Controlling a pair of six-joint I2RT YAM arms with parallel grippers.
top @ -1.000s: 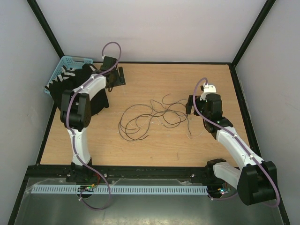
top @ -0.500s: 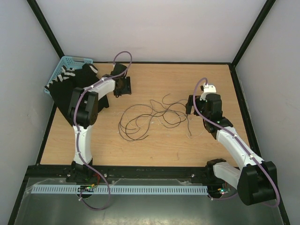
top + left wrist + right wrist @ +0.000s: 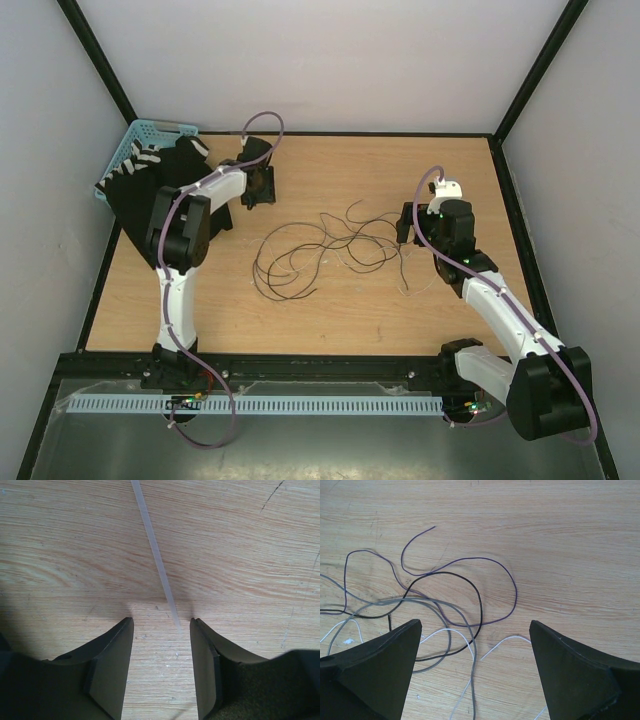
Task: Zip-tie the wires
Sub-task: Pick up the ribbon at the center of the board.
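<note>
- The left jaws are standing part-open, gripping nothing, tips straddling the near end of the zip tie [image 3: 156, 555].
- The zip tie is lying flat on the tabletop [image 3: 250, 555], its long axis running straight ahead, away from them.
- The right jaws are gaping wide, hovering over the wires [image 3: 480, 605], well apart from the tie; the left arm is nearer.

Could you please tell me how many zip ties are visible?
1: the zip tie lies flat on the table, its end between the left gripper's fingers; the wires may hide others.
</note>
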